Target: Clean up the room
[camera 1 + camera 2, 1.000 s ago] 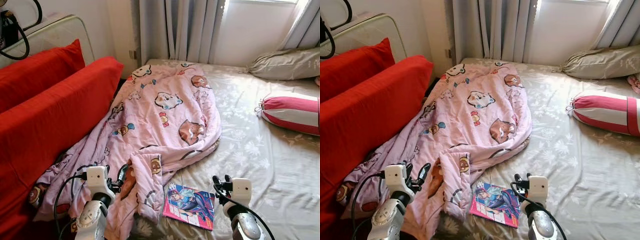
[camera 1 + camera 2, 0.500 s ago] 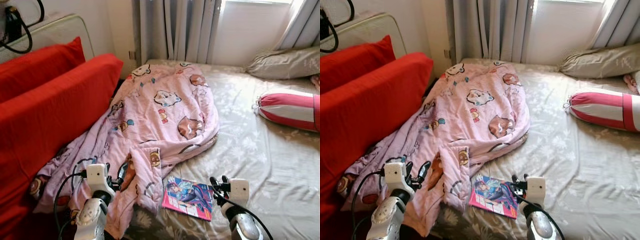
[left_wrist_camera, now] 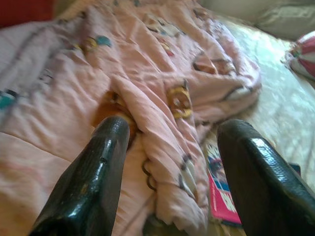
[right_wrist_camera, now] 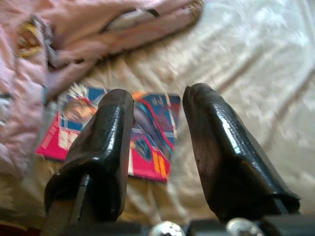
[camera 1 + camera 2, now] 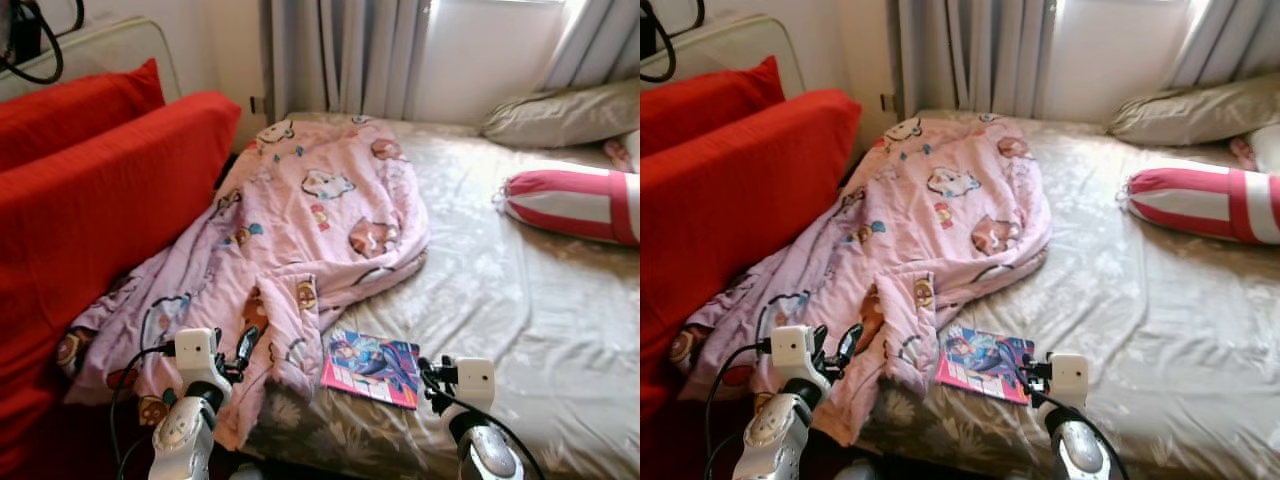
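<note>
View has dropped and pulled back since a second ago; near bed [image 5: 520, 300] edge now visible. One pink blanket [image 5: 300, 220] heaped against red cushions [image 5: 90, 200] (two). One magazine [image 5: 371, 367] flat near that edge, beside blanket. Left pincer [image 3: 170, 162] parted over blanket; right pincer [image 4: 156, 142] parted above magazine.

No legible text, magazine cover [image 5: 370, 367] included.

the right pincer hides part of the magazine; the striped bolster [image 5: 575, 203] is cut off.
</note>
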{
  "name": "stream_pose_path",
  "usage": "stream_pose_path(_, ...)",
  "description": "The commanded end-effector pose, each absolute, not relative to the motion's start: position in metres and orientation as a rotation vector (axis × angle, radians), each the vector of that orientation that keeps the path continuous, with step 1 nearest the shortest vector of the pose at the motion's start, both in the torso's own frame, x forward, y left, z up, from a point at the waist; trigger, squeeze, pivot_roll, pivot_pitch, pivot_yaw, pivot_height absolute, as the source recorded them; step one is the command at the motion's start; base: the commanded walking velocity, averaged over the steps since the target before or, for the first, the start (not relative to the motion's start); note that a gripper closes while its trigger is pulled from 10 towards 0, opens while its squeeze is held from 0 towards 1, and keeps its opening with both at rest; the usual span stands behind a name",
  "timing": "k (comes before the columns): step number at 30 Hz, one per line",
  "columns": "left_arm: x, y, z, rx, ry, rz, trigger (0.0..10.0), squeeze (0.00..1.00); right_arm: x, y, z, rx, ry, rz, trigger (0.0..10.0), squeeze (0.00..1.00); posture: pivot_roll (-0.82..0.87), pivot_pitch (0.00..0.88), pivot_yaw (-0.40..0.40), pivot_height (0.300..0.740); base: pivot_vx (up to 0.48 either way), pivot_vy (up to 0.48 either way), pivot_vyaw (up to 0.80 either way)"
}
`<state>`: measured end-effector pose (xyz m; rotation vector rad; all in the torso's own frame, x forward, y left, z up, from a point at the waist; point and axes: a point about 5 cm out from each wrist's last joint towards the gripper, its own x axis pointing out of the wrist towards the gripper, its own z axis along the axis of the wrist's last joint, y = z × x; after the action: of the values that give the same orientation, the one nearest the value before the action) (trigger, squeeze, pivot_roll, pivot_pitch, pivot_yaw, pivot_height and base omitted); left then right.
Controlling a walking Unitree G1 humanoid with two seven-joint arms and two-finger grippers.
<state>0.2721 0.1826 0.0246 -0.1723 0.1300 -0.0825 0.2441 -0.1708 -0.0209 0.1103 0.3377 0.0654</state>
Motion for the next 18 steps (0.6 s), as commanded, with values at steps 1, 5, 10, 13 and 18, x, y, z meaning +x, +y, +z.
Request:
stream_pose_path(1,0.2722,0.1809,0.0253,-0.187,0.133,-0.078,10.0,0.0,0.2433,-0.1712,-0.0219,0.115,0.343,0.063,10.0,0.0,0.05,0.024,-0.025,0.62,0.0,0.0,0.0)
stream_pose_path(5,0.2721,0.1798,0.0249,-0.191,0.135,-0.084,10.0,0.0,0.2433,-0.1706,-0.0228,0.112,0.352,0.068,10.0,0.0,0.05,0.026,-0.025,0.62,0.0,0.0,0.0)
stream_pose_path(10,0.2722,0.1793,0.0252,-0.192,0.136,-0.085,10.0,0.0,0.2434,-0.1695,-0.0227,0.128,0.35,0.075,10.0,0.0,0.05,0.027,-0.026,0.62,0.0,0.0,0.0)
stream_pose_path(13,0.2724,0.1787,0.0255,-0.195,0.135,-0.087,10.0,0.0,0.2436,-0.1687,-0.0224,0.13,0.349,0.083,10.0,0.0,0.05,0.028,-0.025,0.62,0.0,0.0,0.0)
stream_pose_path(18,0.2727,0.177,0.0254,-0.201,0.139,-0.094,10.0,0.0,0.244,-0.1672,-0.0221,0.11,0.35,0.107,10.0,0.0,0.05,0.028,-0.025,0.62,0.0,0.0,0.0)
